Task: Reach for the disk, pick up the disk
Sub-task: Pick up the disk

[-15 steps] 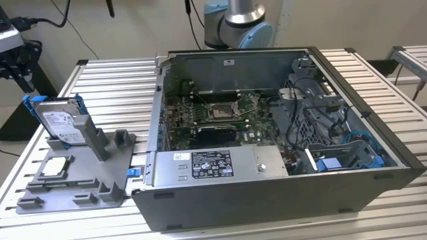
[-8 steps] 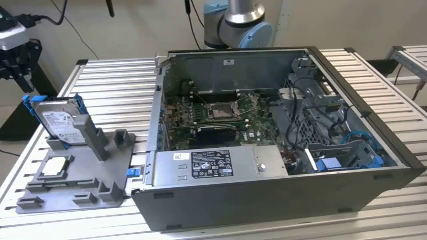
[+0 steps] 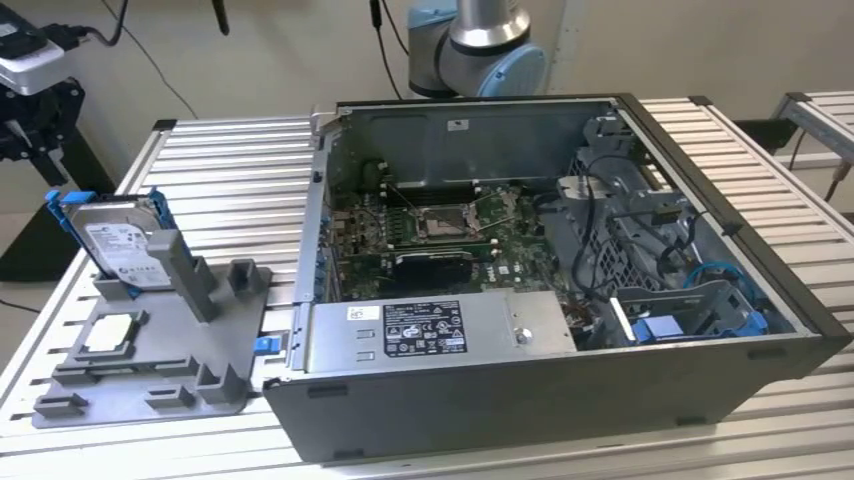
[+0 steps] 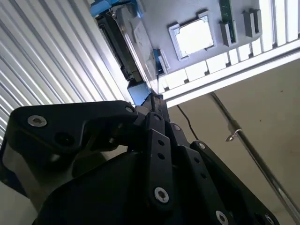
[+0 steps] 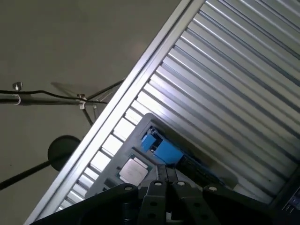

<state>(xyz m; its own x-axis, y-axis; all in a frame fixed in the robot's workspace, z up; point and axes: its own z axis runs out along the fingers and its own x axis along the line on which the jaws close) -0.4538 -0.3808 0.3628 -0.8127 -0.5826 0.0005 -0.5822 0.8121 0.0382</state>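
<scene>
To the exterior view's left of the open computer case (image 3: 534,400), on the slatted desk (image 3: 227,170): a grey holder (image 3: 200,340). Standing on edge in that holder, the disk (image 3: 118,243), blue bracket around it, untouched. Flat on the holder, farther from the case, a silver square chip (image 3: 111,333). In the first wrist view, pincer (image 5: 166,171) pressed closed, gripping nothing, tips pointing toward the disk's blue bracket.
</scene>
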